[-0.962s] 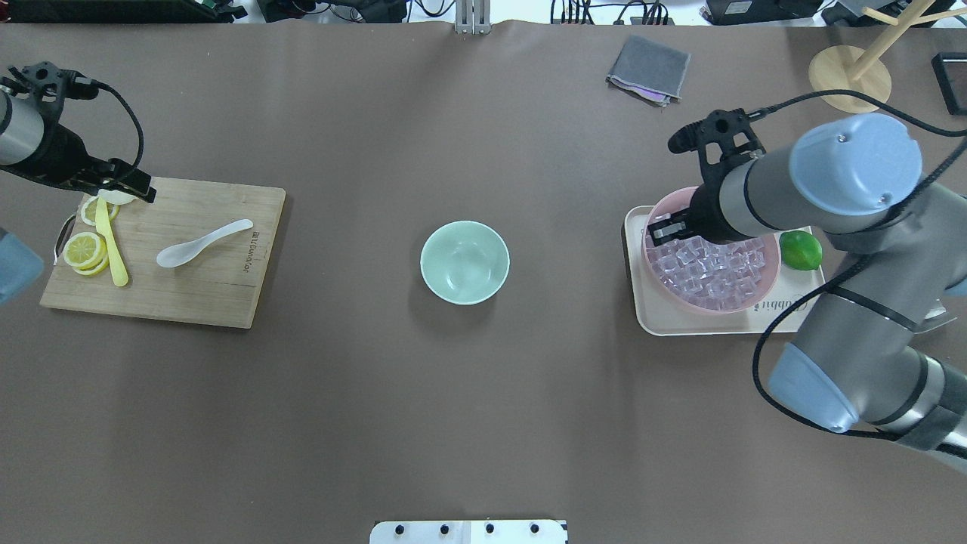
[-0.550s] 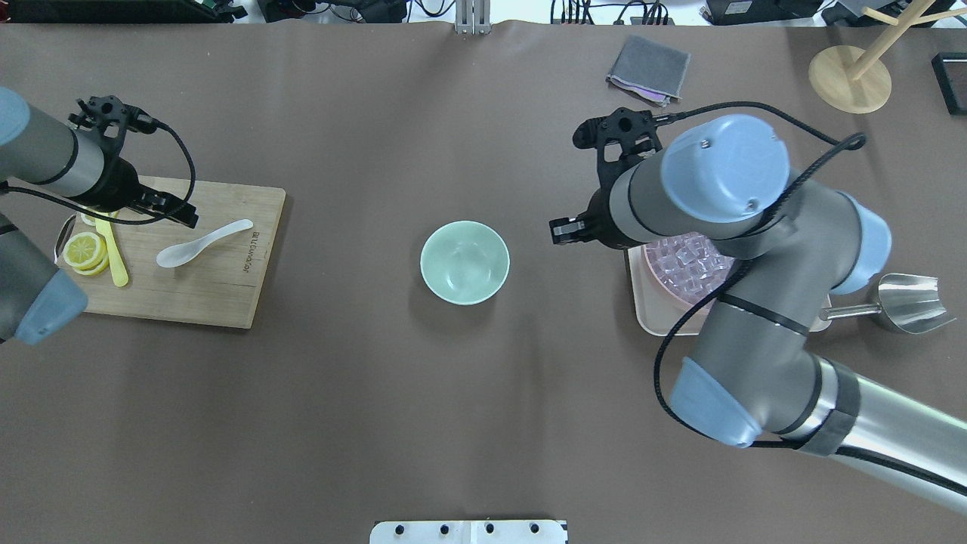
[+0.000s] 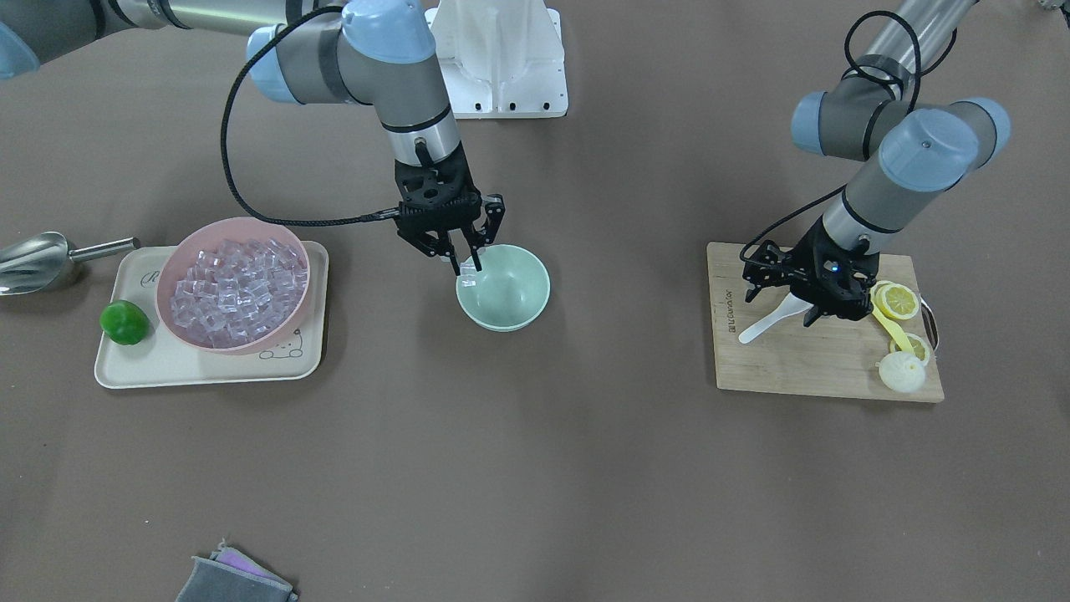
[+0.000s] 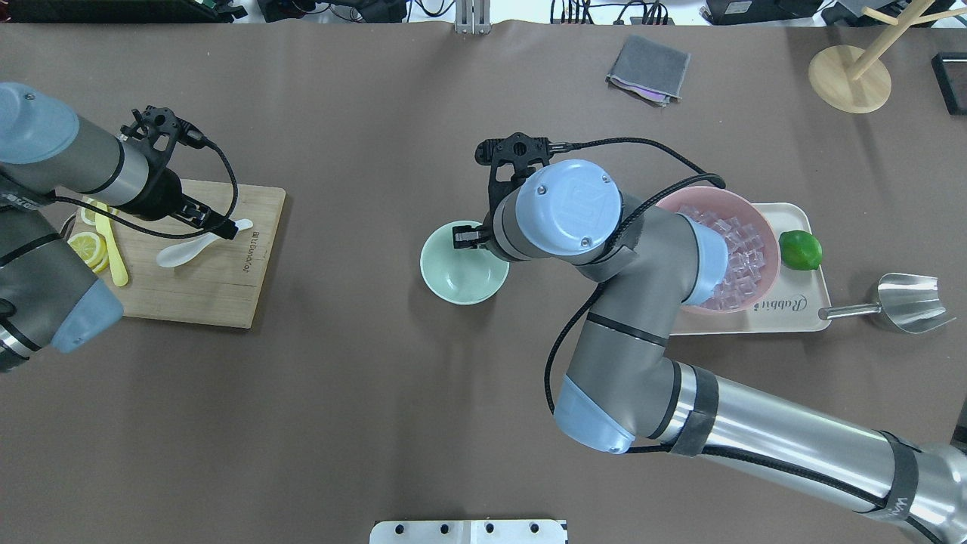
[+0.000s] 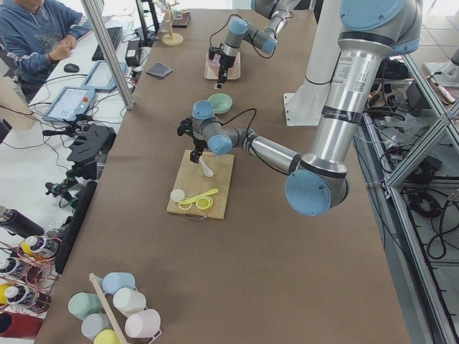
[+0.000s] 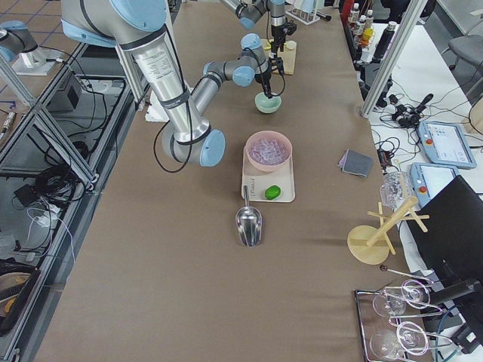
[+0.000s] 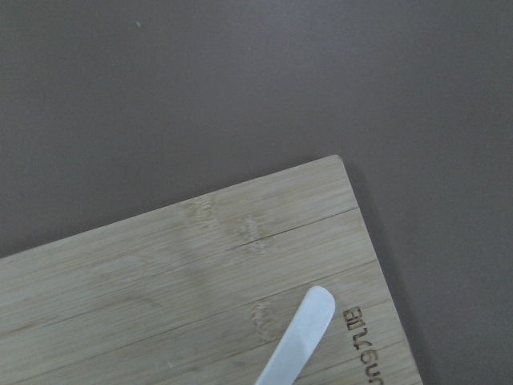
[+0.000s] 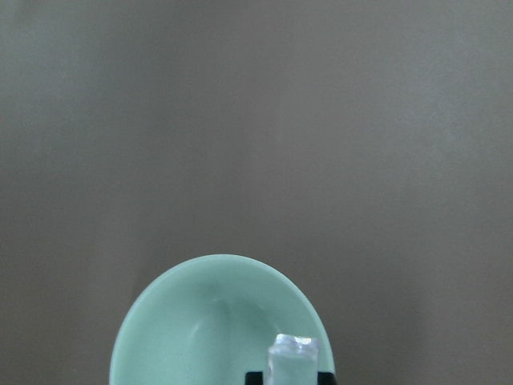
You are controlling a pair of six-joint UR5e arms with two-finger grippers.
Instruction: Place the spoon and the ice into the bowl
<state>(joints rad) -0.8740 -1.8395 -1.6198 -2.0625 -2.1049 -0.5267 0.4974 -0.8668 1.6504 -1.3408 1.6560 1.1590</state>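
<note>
Whereas half a second before it had hung short of the bowl [image 4: 453,291], the right tool [image 3: 468,267] now stood over the bowl's rim on the robot's right. Its jaws were pinched on one cube of ice [image 8: 293,353], held above the bowl's hollow and not yet let go. Near the bowl on that same side, the pink bowl [image 4: 718,193] of cubes and the lime [image 4: 800,250] sat on their tray [image 4: 801,317]; the arm no longer hid the lime. Well apart from the bowl on the robot's left, the spoon [image 4: 181,253] lay unmoved on the cutting board [image 4: 204,295]. The left tool [image 4: 214,221], jaws spread and empty, had slid toward the bowl and hovered above the spoon's handle.
</note>
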